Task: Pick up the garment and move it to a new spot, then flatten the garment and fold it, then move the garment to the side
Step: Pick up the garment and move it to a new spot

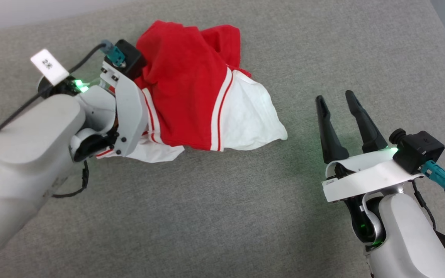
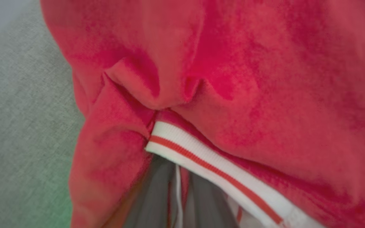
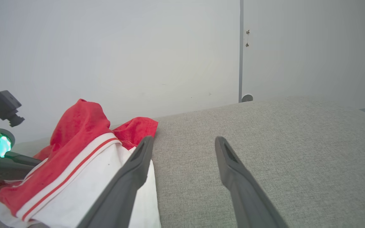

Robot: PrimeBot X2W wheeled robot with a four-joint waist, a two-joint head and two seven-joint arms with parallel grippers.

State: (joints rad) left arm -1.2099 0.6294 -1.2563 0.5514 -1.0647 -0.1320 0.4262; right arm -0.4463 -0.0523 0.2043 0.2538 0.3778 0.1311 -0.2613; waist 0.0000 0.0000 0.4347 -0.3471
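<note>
Two claws over grey upholstery (image 1: 207, 216): left claw (image 2: 176, 186) grips the bunched garment (image 1: 187, 96), right claw (image 1: 335, 101) gapes empty nearby.

In the upper left of the head view, a small white tag (image 1: 49, 66) carries the writing I can make out. It sits on the dark cable (image 1: 6, 122) that crosses toward the left edge above the pale forearm (image 1: 21, 154). The tag lies tilted, so its print runs slantwise. In dark print it shows a "2", then one character that looks like "米". The print is small, and I would not swear to that second sign.
</note>
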